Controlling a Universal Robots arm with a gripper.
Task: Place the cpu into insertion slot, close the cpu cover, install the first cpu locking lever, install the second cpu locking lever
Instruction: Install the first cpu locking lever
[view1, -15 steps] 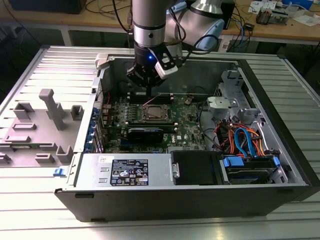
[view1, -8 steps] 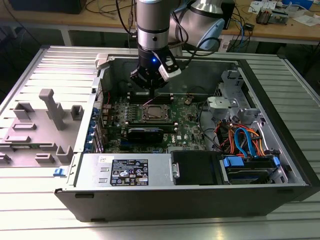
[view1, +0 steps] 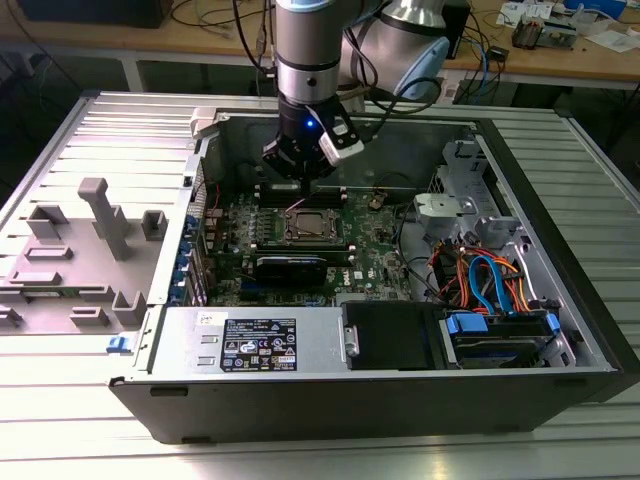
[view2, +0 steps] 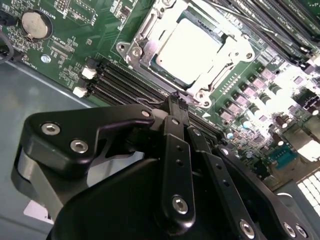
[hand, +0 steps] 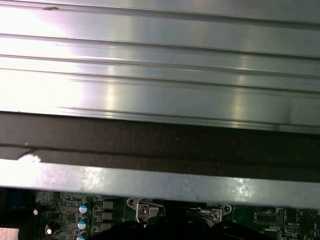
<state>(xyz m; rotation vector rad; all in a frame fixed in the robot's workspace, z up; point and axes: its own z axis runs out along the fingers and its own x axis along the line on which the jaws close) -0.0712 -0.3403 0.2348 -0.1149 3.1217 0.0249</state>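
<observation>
The cpu (view2: 187, 47) lies flat in the insertion slot (view2: 131, 51), its pale metal top facing up. The cpu cover (view2: 222, 59) is folded down over it and frames the chip. In the exterior view the cpu (view1: 308, 226) sits mid-board inside the open computer case. My gripper (view2: 176, 101) hangs just beyond the socket's edge, over the black memory slots (view2: 122, 82), with its two black fingers (view2: 175, 145) pressed together and nothing visible between them. A thin wire lever (view1: 296, 206) rises beside the socket, right below the gripper (view1: 300, 182).
The case's metal wall (hand: 160, 182) stands close behind the gripper. A black expansion card (view1: 290, 266) lies in front of the socket, and coloured cables (view1: 490, 280) fill the exterior view's right. Grey plastic fixtures (view1: 105, 215) stand on the grooved table outside the case.
</observation>
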